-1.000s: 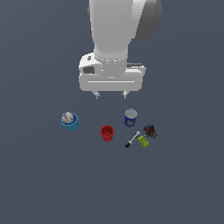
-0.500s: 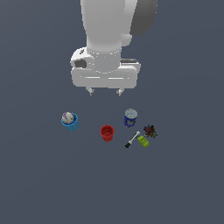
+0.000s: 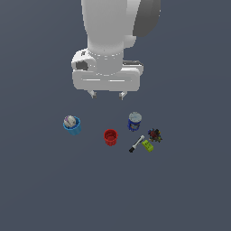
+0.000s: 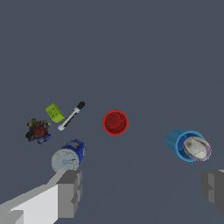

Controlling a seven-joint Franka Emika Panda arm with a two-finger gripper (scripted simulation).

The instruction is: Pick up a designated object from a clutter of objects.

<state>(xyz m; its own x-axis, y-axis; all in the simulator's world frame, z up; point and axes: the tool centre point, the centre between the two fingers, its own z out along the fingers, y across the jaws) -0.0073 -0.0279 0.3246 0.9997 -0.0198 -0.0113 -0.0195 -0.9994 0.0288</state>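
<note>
Hand hung above the bench, clear of every item, its 2 fingers spread wide apart and gripping nothing. In the wrist view the fingers stood at opposite sides of the picture with bare bench between them.

Landmark: red cup, upright, open mouth up, standing alone near the middle of the clutter.

Ball, whitish-grey with faint pinkish marks, sat in the mouth of the light-blue cup. That cup stood well apart from the red cup, toward the exterior view's left. In the wrist view the ball filled most of the light-blue cup's opening; whether it rested on the rim or lower inside, I could not tell.

Blue-and-white can stood upright near the red cup, toward the exterior view's right and slightly farther back.

Black-and-white marker lay flat on the bench, to the exterior view's right of the red cup, slanted. Yellow-green block lay just beside the marker, on the side away from the red cup; touching or not, not resolved. Dark multicoloured toy lay farthest from the red cup on that side, near the block.
</note>
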